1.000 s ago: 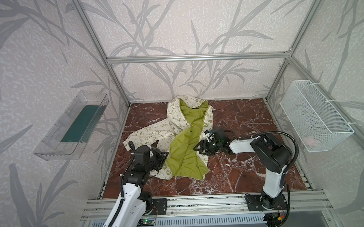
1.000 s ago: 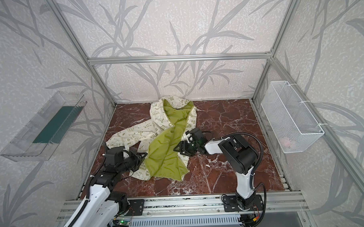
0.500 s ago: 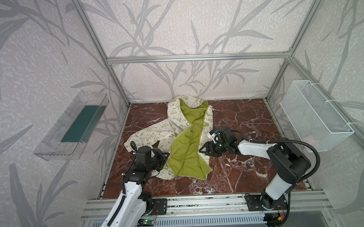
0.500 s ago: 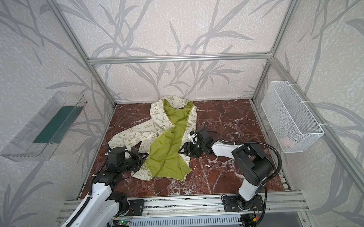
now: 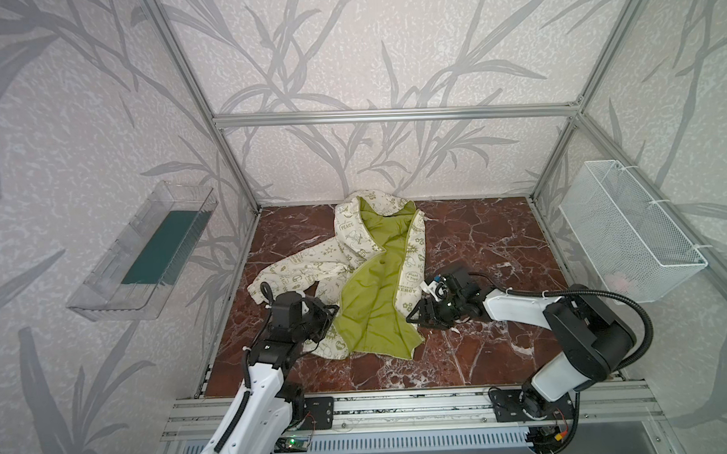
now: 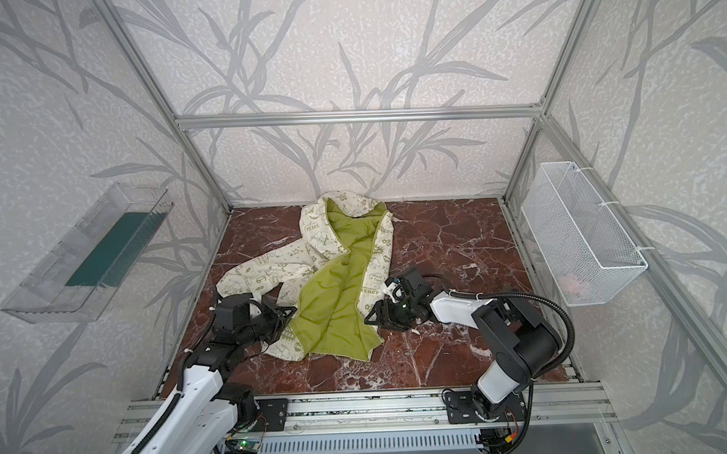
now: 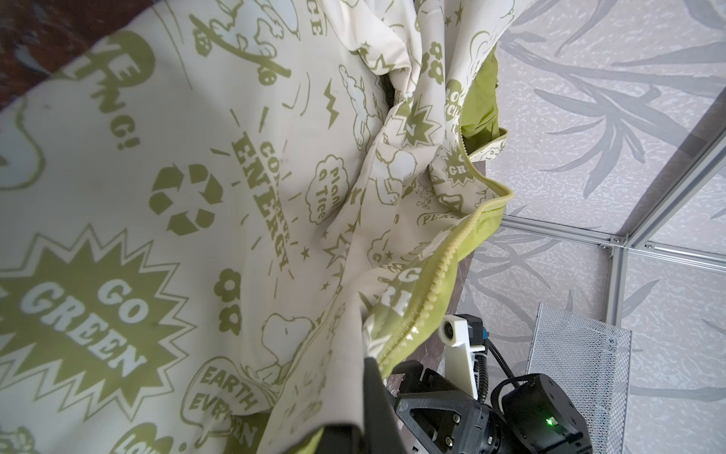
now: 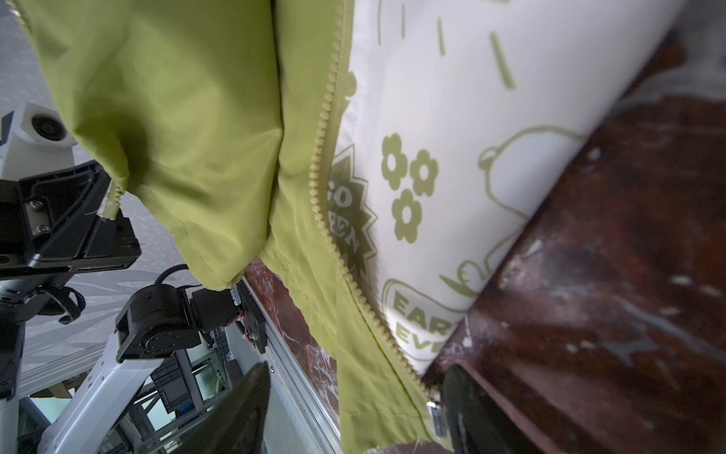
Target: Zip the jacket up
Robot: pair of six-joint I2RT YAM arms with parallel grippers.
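Jacket (image 5: pixel 367 277) lies unzipped, lining up, on the surface (image 5: pixel 478 240), left gripper (image 5: pixel 332 315) clamped on one front edge, right gripper (image 5: pixel 411 318) spread wide astride the other's zipper teeth (image 8: pixel 328 129), gripping nothing, so joining and zipping all remain.

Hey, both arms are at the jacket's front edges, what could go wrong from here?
The right claw stands open around the zipper teeth; closing badly, it might catch only lining and miss them. The left claw is shut on the other front edge of the jacket; a hard pull could drag the whole loose garment across the table.
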